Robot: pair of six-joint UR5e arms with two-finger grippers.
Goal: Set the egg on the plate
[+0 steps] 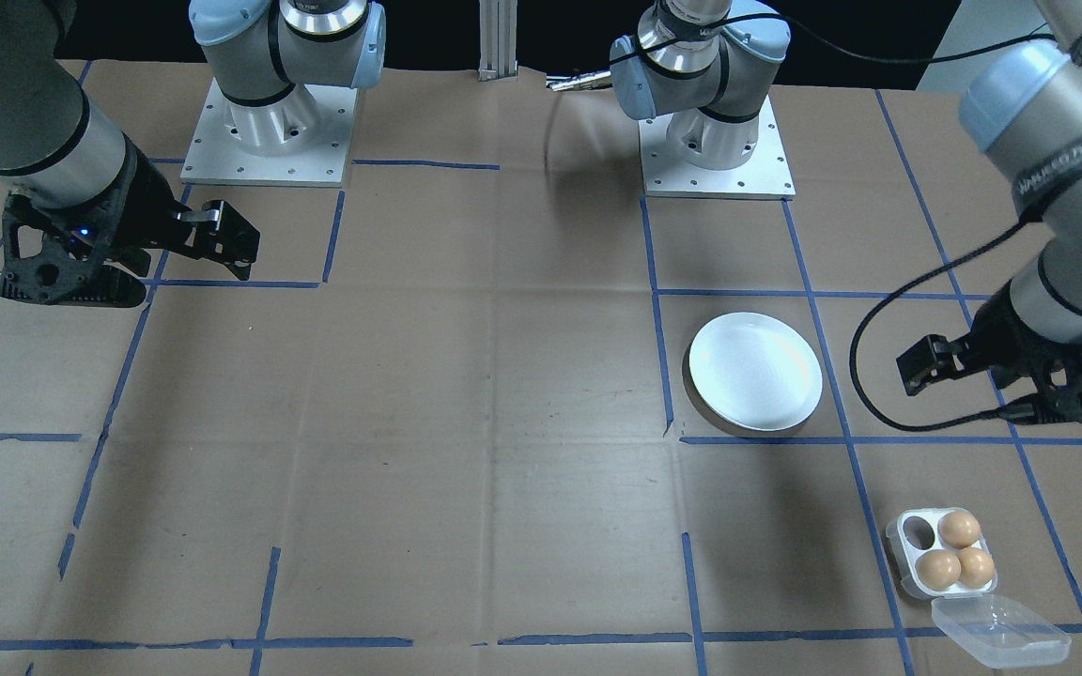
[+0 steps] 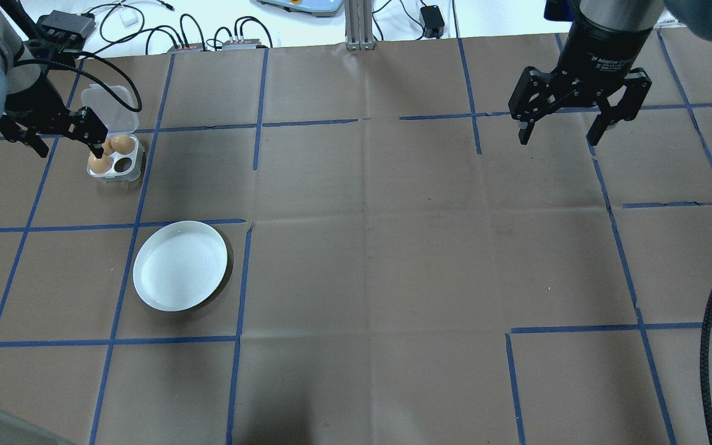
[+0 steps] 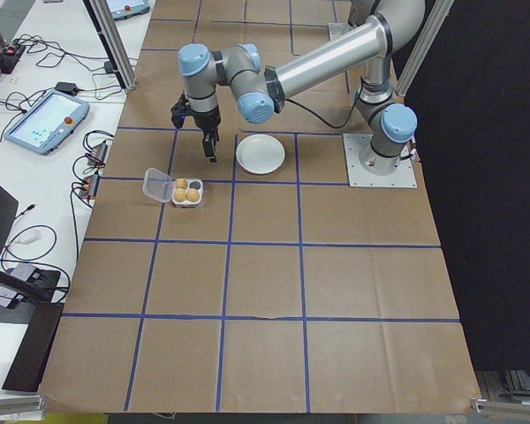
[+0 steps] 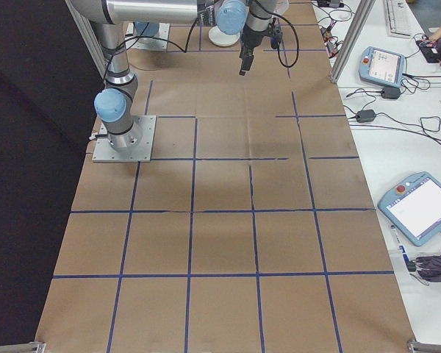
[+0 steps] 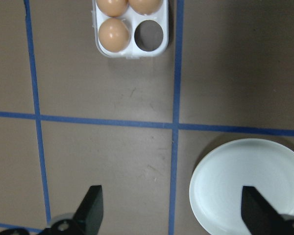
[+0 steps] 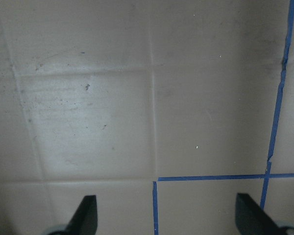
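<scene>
Three brown eggs (image 1: pixel 938 568) sit in a white four-hole tray (image 1: pixel 900 543) with one hole bare; in the left wrist view the eggs (image 5: pixel 113 34) lie at the top edge. The white plate (image 1: pixel 755 371) (image 2: pixel 180 264) (image 5: pixel 250 186) lies bare on the brown paper, about a plate's width from the tray. My left gripper (image 2: pixel 67 147) (image 5: pixel 171 210) hangs open above the table beside the tray, holding nothing. Far across the table, my right gripper (image 2: pixel 559 139) (image 6: pixel 166 215) is open over bare paper.
The tray's clear lid (image 1: pixel 1001 629) lies hinged open beside it, toward the table's edge. Blue tape lines grid the paper. Both arm bases (image 1: pixel 269 131) stand on the robot's side. A black cable (image 1: pixel 879 376) loops from the left wrist near the plate.
</scene>
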